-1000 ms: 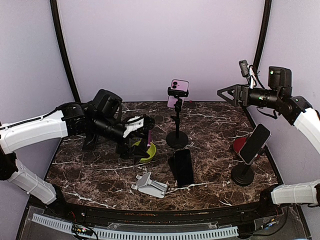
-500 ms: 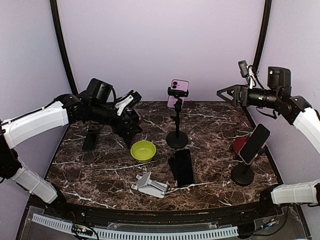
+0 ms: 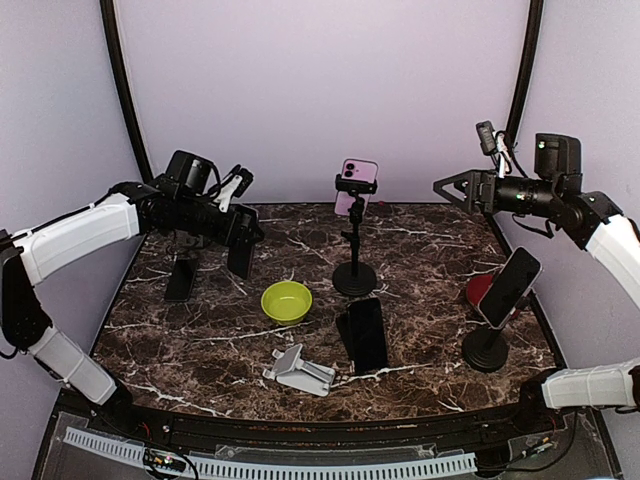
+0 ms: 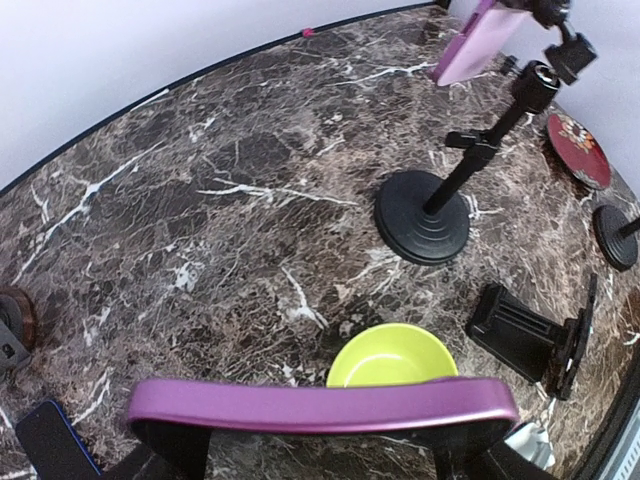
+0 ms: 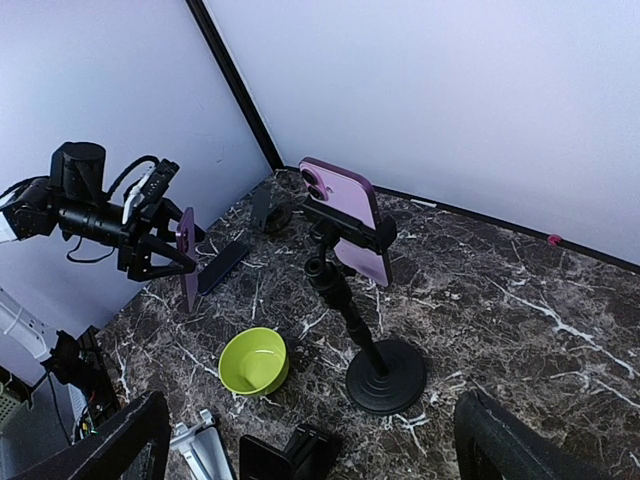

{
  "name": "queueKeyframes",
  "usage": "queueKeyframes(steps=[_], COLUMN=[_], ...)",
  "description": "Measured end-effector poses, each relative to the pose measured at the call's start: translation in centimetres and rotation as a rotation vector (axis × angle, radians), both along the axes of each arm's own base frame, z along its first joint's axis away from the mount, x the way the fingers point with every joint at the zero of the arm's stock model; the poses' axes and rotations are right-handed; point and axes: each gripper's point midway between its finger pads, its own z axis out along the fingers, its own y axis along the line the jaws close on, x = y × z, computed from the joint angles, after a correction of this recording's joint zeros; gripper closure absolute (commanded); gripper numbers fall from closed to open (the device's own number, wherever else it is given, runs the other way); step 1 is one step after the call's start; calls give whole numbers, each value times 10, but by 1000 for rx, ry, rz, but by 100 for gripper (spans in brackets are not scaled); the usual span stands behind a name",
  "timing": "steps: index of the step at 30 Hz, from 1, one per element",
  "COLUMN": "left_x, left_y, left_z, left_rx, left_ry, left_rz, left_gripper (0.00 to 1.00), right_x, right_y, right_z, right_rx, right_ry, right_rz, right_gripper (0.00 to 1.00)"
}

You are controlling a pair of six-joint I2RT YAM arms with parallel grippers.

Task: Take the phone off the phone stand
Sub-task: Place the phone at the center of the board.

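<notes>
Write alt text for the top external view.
The left gripper holds a dark phone above the left rear of the marble table. A pink phone sits clamped on the central tall stand, and the right gripper hangs open, empty, at right.

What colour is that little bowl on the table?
The bowl is plain lime green, clearest in the left wrist view.

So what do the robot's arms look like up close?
The left arm and right arm have smooth white tube shells with black joints. The left gripper and right gripper are mostly black, two-fingered, with a boxy black camera and thin black cables at each wrist.
</notes>
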Motion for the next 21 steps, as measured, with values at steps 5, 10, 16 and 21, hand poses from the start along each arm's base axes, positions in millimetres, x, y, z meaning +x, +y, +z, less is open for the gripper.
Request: queueKeyframes(steps=[5,10,16,21], left_x=[23,39,51,53], left_y=[12,38,54,60], left_z=[-19,-41,-56,-87], left_rx=[22,57,78,129], left_ry=[82,154,209,277], left_rz=[126,271,375,426], left_gripper=[52,54,55,56], right_x=[0,0,0,0], right_y=[0,0,0,0], right_z=[0,0,0,-5], right_rx=[0,0,0,-2], right_ry=[0,0,0,6], right_rz=[0,0,0,0], right_gripper=[1,1,1,1])
